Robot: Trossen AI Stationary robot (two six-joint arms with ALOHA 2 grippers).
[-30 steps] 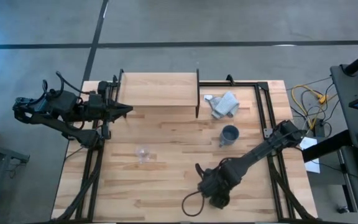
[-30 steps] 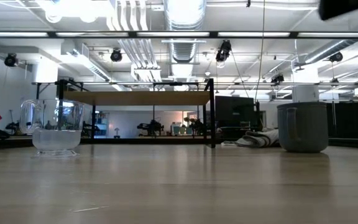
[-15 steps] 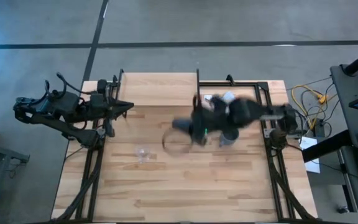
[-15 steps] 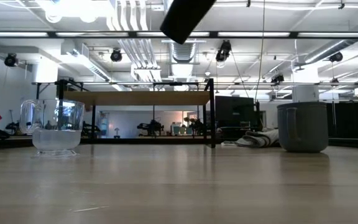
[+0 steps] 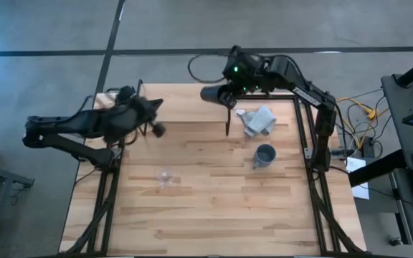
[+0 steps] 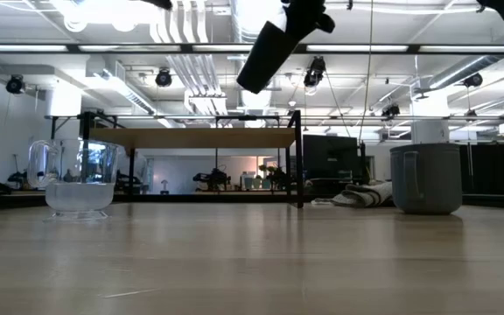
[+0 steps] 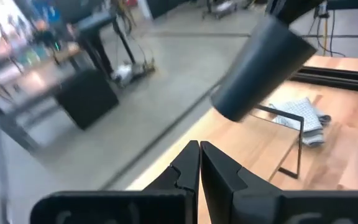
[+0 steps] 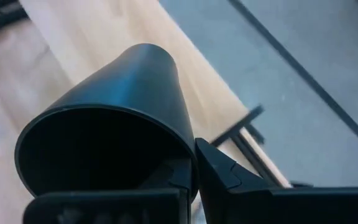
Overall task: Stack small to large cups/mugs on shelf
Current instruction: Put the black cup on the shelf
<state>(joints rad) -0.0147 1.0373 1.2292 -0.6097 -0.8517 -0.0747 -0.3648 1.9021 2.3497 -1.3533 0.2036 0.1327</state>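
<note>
My right gripper (image 5: 226, 90) is shut on the tall black cup (image 5: 212, 94), high above the right end of the light-wood shelf (image 5: 181, 102). The cup also shows in the low view (image 6: 265, 54) and the left wrist view (image 7: 263, 65). The clear glass cup (image 5: 165, 176) stands on the tabletop at the left, and the blue-grey mug (image 5: 264, 155) stands on it at the right. My left gripper (image 5: 158, 130) is shut and empty beside the shelf's near left corner. My right gripper holds the black cup by its rim (image 8: 190, 152), one finger inside the mouth and one outside the wall. The cup is lifted clear and tilted; its closed end (image 6: 250, 83) points away from the fingers, down toward the table's left.
A light grey cloth (image 5: 258, 120) lies on the tabletop right of the shelf, behind the mug. Black metal frames (image 5: 303, 122) run along both table sides. The shelf top (image 6: 191, 137) is bare.
My right gripper has swung from the table's near edge across to its far edge and upward, carrying the black cup over the shelf's right end. My left gripper has shifted a little toward the right and turned.
</note>
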